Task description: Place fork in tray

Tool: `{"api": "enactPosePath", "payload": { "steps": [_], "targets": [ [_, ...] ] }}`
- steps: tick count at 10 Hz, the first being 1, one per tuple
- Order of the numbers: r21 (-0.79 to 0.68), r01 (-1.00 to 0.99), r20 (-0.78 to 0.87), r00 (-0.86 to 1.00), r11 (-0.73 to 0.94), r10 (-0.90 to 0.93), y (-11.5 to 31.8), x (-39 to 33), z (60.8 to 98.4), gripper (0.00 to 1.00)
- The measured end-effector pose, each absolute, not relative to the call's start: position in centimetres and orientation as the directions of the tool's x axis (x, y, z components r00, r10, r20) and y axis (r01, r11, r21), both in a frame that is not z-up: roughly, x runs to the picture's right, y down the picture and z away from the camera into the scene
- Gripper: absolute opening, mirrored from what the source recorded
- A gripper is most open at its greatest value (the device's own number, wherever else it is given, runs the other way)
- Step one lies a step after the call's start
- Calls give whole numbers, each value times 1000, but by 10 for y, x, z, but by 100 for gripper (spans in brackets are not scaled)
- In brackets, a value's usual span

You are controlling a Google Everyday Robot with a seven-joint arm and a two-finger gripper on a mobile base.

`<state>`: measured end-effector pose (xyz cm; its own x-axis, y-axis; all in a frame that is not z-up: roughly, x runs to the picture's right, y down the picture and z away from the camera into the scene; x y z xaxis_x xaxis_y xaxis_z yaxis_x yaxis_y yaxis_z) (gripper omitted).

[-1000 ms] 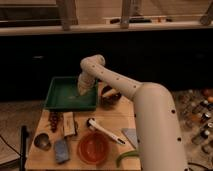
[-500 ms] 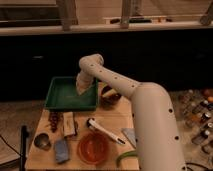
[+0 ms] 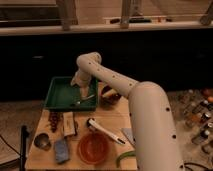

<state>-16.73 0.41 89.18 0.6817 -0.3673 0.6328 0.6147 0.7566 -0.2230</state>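
Note:
The large green tray (image 3: 57, 95) sits at the back left of the wooden table. A thin silver fork (image 3: 86, 99) lies slanted inside it, near the front right corner. My gripper (image 3: 82, 91) hangs over the right part of the tray, just above the fork's upper end. The white arm reaches it from the right. I cannot tell whether the gripper touches the fork.
A dark round bowl (image 3: 110, 95) stands right of the tray. In front lie a white-handled utensil (image 3: 105, 131), an orange-red bowl (image 3: 93, 148), a metal cup (image 3: 42, 142), a blue item (image 3: 61, 150) and a snack bar (image 3: 68, 123). Small bottles (image 3: 200, 117) crowd the far right.
The gripper has stayed over the right side of the tray. I see no clear movement of the arm, but the gripper has opened and the fork now lies in the tray.

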Motion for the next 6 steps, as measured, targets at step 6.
{"api": "enactPosePath", "payload": {
  "steps": [6],
  "targets": [
    [-240,578,603,718,780,-348,-13,-160,881,80]
  ]
}}
